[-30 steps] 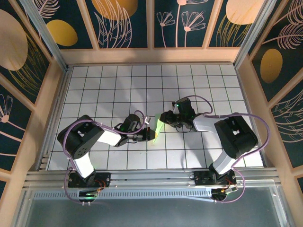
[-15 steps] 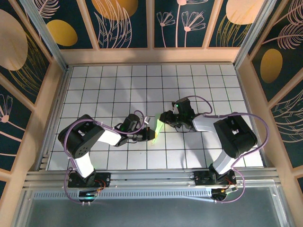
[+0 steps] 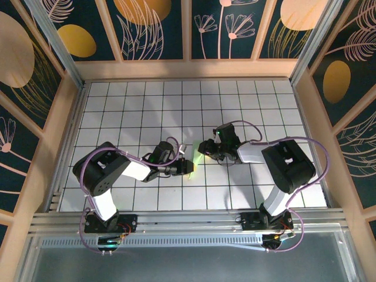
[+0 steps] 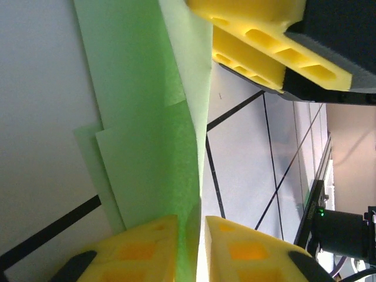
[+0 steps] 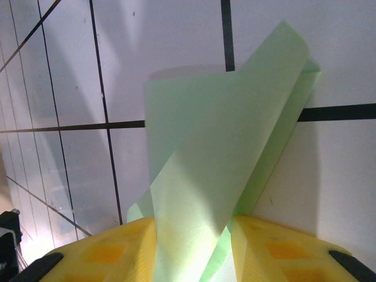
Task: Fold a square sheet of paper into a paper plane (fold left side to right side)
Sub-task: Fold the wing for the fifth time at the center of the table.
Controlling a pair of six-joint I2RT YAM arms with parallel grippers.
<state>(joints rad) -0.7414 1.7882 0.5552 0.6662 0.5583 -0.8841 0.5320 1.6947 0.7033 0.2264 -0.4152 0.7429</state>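
Note:
The square sheet of paper (image 3: pixel 196 155) is pale green, folded into a narrow, partly upright strip between the two grippers at mid-table. My left gripper (image 3: pixel 191 167) is opening around its near end: in the left wrist view the paper (image 4: pixel 147 135) runs down between the yellow fingers (image 4: pixel 138 249), pressed against one pad with a thin gap beside the other. My right gripper (image 3: pixel 203 149) is at the far end. In the right wrist view a twisted flap of paper (image 5: pixel 217 153) stands between the yellow fingers (image 5: pixel 106 252), which are spread apart around it. The right gripper's fingers (image 4: pixel 264 47) show beyond the paper.
The white grid table (image 3: pixel 141 111) extends all round the paper. Wooden walls (image 3: pixel 188 67) frame it, and an aluminium rail (image 3: pixel 188 220) runs along the near edge by the arm bases. Purple cables (image 3: pixel 258 126) loop over both arms.
The right gripper has moved slightly down. The paper strip between them looks a little more raised. The left arm has barely moved.

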